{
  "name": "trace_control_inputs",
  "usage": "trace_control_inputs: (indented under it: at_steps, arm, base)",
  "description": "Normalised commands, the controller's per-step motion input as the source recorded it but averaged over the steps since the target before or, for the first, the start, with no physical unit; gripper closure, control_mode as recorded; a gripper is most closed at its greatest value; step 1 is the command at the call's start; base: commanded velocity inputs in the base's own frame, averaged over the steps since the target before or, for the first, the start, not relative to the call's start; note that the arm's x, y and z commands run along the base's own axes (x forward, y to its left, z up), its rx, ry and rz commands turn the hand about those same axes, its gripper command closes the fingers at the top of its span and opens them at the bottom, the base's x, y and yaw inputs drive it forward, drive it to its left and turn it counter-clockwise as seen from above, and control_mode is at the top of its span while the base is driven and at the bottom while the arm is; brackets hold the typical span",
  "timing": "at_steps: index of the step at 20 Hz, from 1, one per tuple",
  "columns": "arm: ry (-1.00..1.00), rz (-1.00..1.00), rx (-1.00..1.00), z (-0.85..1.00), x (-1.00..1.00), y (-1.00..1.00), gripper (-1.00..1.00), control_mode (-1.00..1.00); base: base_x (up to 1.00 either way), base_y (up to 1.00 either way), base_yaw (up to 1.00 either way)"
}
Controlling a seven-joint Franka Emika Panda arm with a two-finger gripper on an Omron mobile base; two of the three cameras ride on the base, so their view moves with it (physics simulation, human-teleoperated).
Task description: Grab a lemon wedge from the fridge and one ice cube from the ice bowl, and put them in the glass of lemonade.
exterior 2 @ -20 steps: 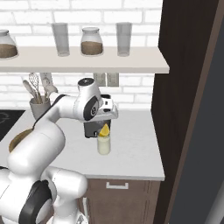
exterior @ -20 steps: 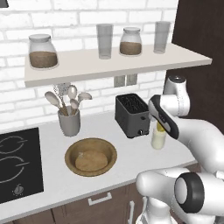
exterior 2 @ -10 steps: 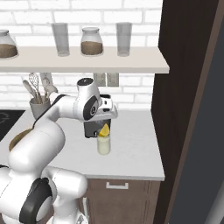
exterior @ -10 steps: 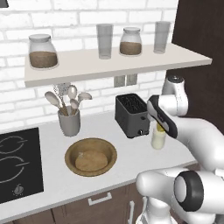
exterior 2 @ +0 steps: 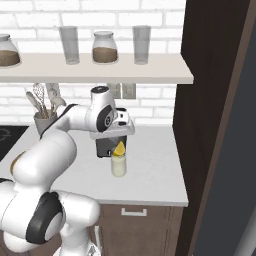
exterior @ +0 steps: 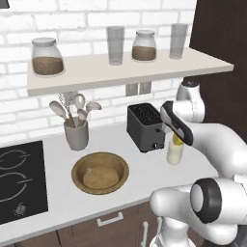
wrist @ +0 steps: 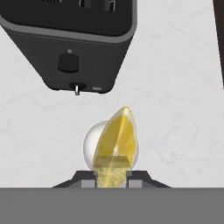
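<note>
From the left base view, the gripper hangs directly above the glass of lemonade, beside a black toaster; the ice bowl sits nearer on the counter. From the right base view, the lemon wedge sits just over the glass. In the hand view, the fingers clamp the wedge above the glass's round mouth.

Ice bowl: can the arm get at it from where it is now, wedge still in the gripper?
Probably not yet. The gripper is shut on the lemon wedge right above the glass of lemonade. The ice bowl lies open on the counter left of the toaster, nothing over it, but the jaws are occupied.
</note>
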Motion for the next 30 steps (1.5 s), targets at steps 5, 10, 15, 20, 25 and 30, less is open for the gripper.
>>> trace_control_inputs:
  at_steps: [5, 10, 15, 20, 25, 30]
  arm:
    - [0.04, 0.00, 0.00, 0.00, 0.01, 0.00, 1.00, -1.00]
    - [0.02, 0.00, 0.00, 0.00, 0.13, 0.00, 1.00, -1.00]
    - [0.00, 0.00, 0.00, 0.00, 0.03, 0.00, 1.00, -1.00]
    - [0.00, 0.00, 0.00, -0.10, 0.00, 0.00, 1.00, -1.00]
    - [0.00, 0.00, 0.00, -0.22, 0.01, 0.00, 1.00, -1.00]
    - [0.00, 0.00, 0.00, -0.14, 0.00, 0.00, 1.00, -1.00]
  base:
    - [0.00, 0.00, 0.00]
    - [0.00, 0.00, 0.00]
    - [0.00, 0.00, 0.00]
    - [0.00, 0.00, 0.00]
    - [0.00, 0.00, 0.00]
    - [0.00, 0.00, 0.00]
